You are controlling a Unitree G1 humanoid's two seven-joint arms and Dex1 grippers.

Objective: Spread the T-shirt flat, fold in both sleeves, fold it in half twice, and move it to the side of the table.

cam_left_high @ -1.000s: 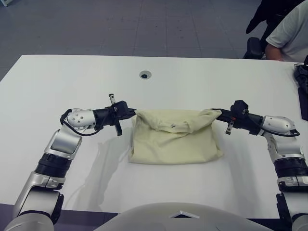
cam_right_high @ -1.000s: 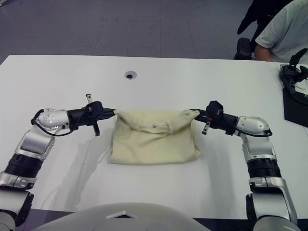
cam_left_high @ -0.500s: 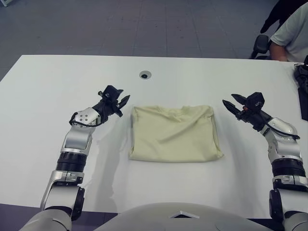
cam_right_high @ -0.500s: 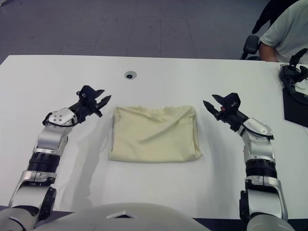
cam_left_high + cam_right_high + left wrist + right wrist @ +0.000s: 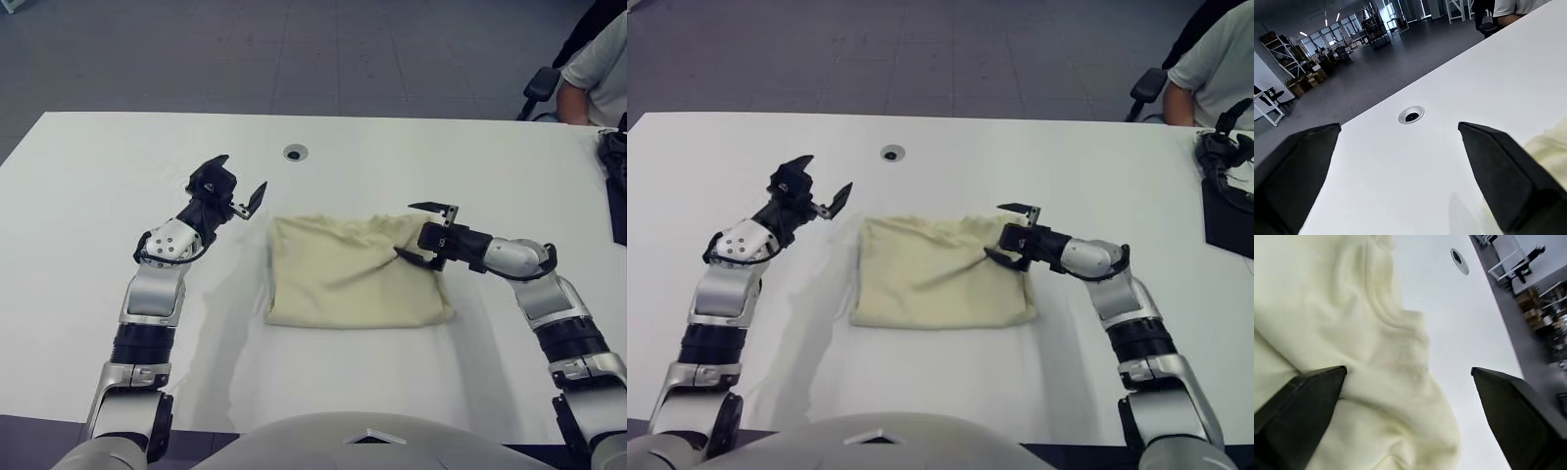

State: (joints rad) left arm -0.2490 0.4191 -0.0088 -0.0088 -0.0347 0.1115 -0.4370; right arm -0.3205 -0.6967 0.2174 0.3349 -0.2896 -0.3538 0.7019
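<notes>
The left hand hung released, its fingers spread wide and holding nothing, above the white table. The round cable hole sat just beyond it. To that hand's right, near but not touching it, the folded cream T-shirt lay flat on the table. The right hand was released too, its fingers parted over the T-shirt's far right corner, with the nearer finger touching the cloth.

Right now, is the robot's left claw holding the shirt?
No, the left gripper stands open beside the T-shirt, not touching it.
</notes>
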